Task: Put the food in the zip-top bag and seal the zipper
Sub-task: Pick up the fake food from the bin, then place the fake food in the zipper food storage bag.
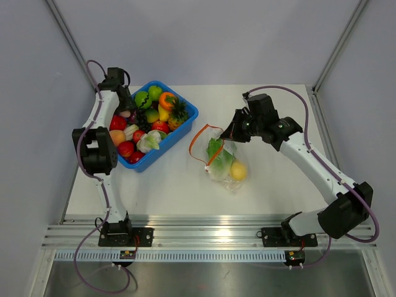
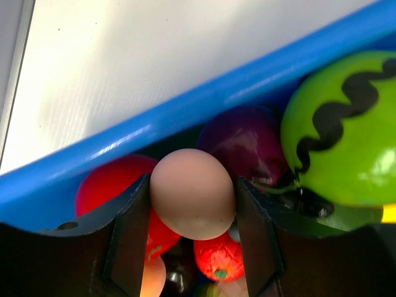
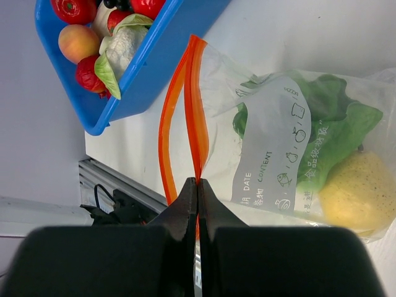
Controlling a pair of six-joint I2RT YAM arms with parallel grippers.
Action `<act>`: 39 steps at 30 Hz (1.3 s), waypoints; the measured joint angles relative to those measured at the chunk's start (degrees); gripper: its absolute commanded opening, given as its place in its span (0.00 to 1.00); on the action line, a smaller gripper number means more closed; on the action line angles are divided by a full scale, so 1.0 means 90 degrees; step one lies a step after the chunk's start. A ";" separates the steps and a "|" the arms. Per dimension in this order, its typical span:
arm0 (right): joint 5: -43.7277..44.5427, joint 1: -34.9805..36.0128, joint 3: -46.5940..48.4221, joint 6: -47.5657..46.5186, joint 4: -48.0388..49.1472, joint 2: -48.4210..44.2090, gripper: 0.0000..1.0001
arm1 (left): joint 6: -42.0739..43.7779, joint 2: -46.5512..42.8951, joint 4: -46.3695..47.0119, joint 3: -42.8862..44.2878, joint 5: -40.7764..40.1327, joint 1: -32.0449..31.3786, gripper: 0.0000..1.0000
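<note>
White table [image 1: 185,185], zipper [image 3: 197,111] in right end effector [image 3: 197,189], egg [image 2: 193,201] in left end effector [image 2: 192,185]

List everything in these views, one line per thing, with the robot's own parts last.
blue bin: one, blue, far left of the table
toy fruits and vegetables: many, red, green, orange, yellow and purple, heaped in the bin
toy egg: one, pale tan, between the left gripper's fingers inside the bin
zip-top bag: one, clear, lying on the table right of the bin
zipper: one, red-orange, along the bag's mouth, which gapes open
lettuce: one, green, inside the bag
lemon: one, yellow, inside the bag beside the lettuce
table: one, white
left gripper: one, black, shut on the toy egg
right gripper: one, black, shut on the zipper
</note>
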 measured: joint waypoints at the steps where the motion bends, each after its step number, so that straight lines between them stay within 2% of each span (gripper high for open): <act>1: 0.0000 0.0000 0.0000 0.0010 0.0000 0.0000 0.00 | 0.0000 -0.0109 0.0019 -0.0107 0.0017 -0.0007 0.33; 8: 0.0005 0.0002 -0.0002 0.0046 0.0041 -0.0022 0.00 | -0.0002 -0.1355 0.0007 -0.0935 0.0170 -0.0194 0.32; 12: 0.0010 0.0007 -0.0005 0.0058 0.0041 -0.0044 0.00 | -0.0002 -0.2346 0.0027 -0.1559 0.0313 -0.0551 0.31; 17: 0.0007 0.0027 -0.0015 0.0058 0.0053 -0.0046 0.00 | 0.0000 -0.3558 -0.0078 -0.2154 0.0563 -0.1467 0.30; 23: 0.0005 0.0090 -0.0017 0.0058 0.0136 -0.0044 0.00 | -0.0087 -0.4449 -0.0092 -0.2174 0.1299 -0.2798 0.30; 29: 0.0005 0.0134 -0.0017 0.0058 0.0138 -0.0044 0.00 | -0.0393 -0.4556 0.0245 -0.2467 0.2246 -0.3466 0.30; 36: 0.0022 0.0134 -0.0017 0.0061 0.0131 -0.0066 0.00 | -0.0709 -0.3905 0.0563 -0.2914 0.2788 -0.4192 0.30; 39: 0.0029 0.0134 -0.0017 0.0061 0.0117 -0.0141 0.00 | -0.0794 -0.3769 0.0634 -0.3104 0.2868 -0.4418 0.38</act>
